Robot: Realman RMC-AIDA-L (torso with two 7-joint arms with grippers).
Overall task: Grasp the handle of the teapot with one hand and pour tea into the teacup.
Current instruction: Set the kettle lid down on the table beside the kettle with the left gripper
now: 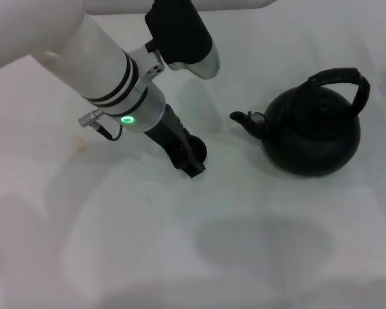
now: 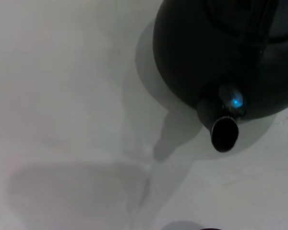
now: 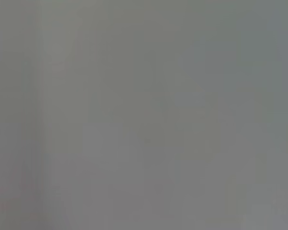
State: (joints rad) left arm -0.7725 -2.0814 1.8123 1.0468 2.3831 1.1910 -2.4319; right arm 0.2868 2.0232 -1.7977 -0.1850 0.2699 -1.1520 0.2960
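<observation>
With the left gripper over or touching the small dark teacup, the scene sits at or past the approach step. Largest is the white table [image 1: 257, 257], which fills the head view. On it, to the right, stands the black teapot [image 1: 312, 132], upright, its arched handle [image 1: 347, 80] free above the lid and its short spout [image 2: 224, 132] pointing toward the middle. The left arm reaches down from the upper left, and the left gripper [image 1: 188, 161] hangs low at the centre, over or touching the small dark teacup [image 1: 198, 150], mostly hidden behind it; whether the fingers are spread or closed cannot be told. The right gripper is out of sight. Next, likely, a hand must reach the handle, well apart from the left gripper.
</observation>
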